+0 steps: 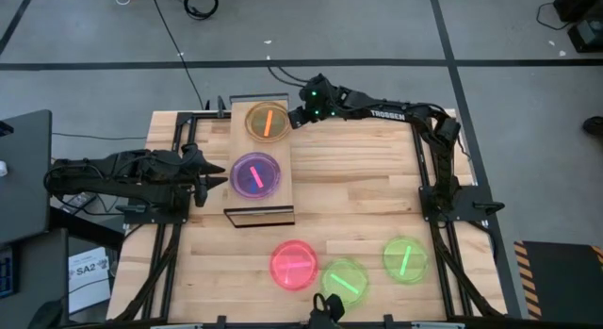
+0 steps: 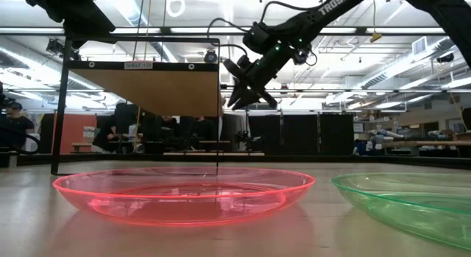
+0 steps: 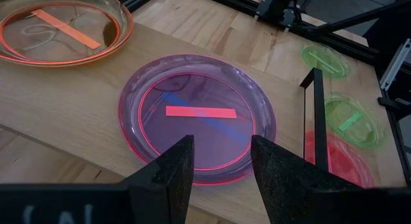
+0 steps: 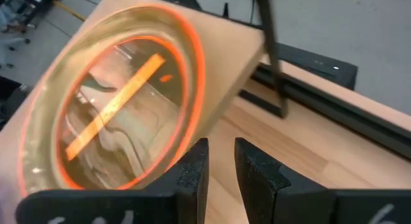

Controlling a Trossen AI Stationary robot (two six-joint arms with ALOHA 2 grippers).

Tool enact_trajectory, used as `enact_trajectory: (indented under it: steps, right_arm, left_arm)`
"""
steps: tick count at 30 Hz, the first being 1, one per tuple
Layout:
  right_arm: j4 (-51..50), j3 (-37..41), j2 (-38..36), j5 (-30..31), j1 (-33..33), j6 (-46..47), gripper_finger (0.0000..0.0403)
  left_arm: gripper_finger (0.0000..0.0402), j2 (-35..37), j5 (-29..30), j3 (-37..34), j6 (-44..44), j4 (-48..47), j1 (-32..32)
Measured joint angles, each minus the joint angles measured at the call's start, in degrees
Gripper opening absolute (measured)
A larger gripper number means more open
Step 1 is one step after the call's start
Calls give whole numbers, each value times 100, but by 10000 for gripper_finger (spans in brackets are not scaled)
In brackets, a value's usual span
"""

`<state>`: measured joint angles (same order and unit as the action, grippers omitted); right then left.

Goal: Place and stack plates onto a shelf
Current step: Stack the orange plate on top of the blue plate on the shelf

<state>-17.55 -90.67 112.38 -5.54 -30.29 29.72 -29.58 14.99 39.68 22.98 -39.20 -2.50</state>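
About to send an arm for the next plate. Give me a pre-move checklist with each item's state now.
1. Right claw free of the orange plate: ok, fingers slightly apart, nothing between them.
2. Left claw empty: ok, open beside the purple plate.
3. Both plates lie flat on the shelf: ok.
4. Plates to fetch remain on the table: ok, pink plate and two green ones.
5. Green plate clear of the pink one: ok, their rims don't overlap.
6. Stack heights on the shelf: cannot tell.
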Motion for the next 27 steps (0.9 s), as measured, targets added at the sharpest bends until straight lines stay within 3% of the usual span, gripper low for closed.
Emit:
enact_trajectory:
  steps: [27]
  right_arm:
    - [372,2,-2,146,215,-145,80]
  left_arm:
    - [160,0,-1,0,40,-2,0]
